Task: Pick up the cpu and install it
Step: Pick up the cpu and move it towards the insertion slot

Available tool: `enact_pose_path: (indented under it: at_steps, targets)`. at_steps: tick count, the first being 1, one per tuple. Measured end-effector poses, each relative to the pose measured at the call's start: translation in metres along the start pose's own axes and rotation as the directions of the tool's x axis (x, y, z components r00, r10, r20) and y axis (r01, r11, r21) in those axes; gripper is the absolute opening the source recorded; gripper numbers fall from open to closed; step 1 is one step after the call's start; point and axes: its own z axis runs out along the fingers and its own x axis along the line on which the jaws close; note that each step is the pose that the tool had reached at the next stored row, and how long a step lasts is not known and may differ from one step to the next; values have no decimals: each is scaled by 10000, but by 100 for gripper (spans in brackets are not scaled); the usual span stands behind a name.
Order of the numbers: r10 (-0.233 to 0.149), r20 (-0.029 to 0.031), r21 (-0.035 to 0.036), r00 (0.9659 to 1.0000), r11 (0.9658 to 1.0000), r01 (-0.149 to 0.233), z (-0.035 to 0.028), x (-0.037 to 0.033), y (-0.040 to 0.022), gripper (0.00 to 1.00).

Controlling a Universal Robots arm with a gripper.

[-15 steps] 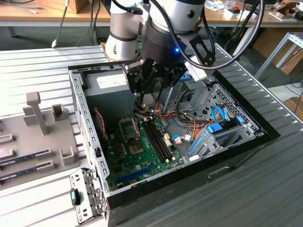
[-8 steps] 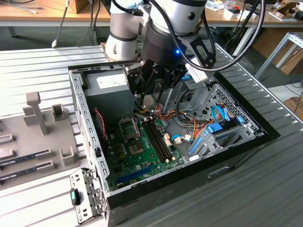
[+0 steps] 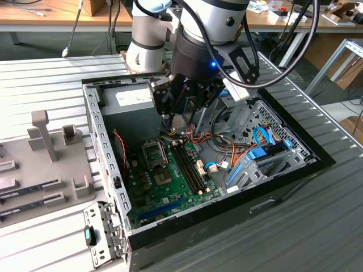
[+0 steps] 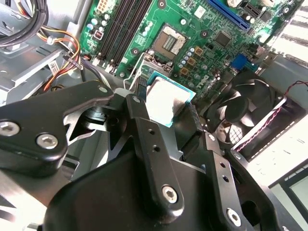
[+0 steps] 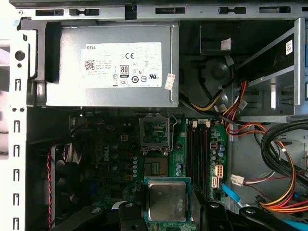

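Gripper: clenched on the cpu — fingers at two opposite edges.
Cpu: silver top facing the wrist cameras — above the green motherboard.
Setting: open computer case.

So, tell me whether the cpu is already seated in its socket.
No, in the second wrist view the claw grips the cpu clear of the motherboard, and the socket is bare.
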Motion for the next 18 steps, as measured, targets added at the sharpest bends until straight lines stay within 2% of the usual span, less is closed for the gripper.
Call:
enact_pose_path:
  at_steps: [18]
  targets:
    - [0, 0, 0, 10000, 10000, 0, 39, -8, -61, 47]
